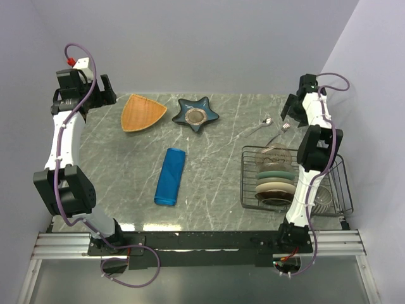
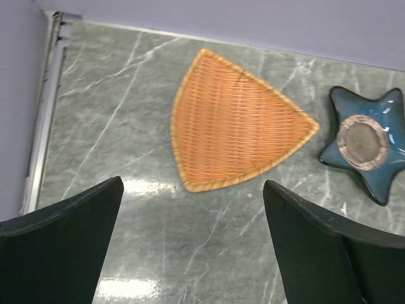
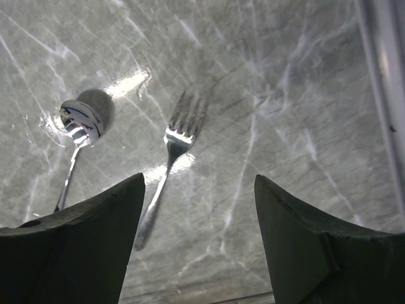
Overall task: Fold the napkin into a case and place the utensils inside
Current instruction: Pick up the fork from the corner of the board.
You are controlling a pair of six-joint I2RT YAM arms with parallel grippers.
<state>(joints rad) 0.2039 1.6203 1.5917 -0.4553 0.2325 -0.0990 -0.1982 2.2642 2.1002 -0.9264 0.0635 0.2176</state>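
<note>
The napkin lies mid-table as a narrow blue case (image 1: 170,177), folded long and slightly slanted. The utensils rest at the far right: a silver spoon (image 1: 266,121) (image 3: 81,123) and a fork (image 1: 285,128) (image 3: 169,158), side by side on the marble. My right gripper (image 1: 290,106) (image 3: 199,183) hovers open just above them, the fork's handle lying close inside its left finger and nothing gripped. My left gripper (image 1: 106,90) (image 2: 193,190) is open and empty at the far left, over bare table beside the orange triangular dish (image 2: 234,120).
A dark blue star-shaped dish (image 1: 196,114) (image 2: 366,142) sits right of the orange dish (image 1: 142,112). A wire dish rack (image 1: 342,183) holding plates and bowls stands at the near right, below the utensils. Walls close the table's back and sides.
</note>
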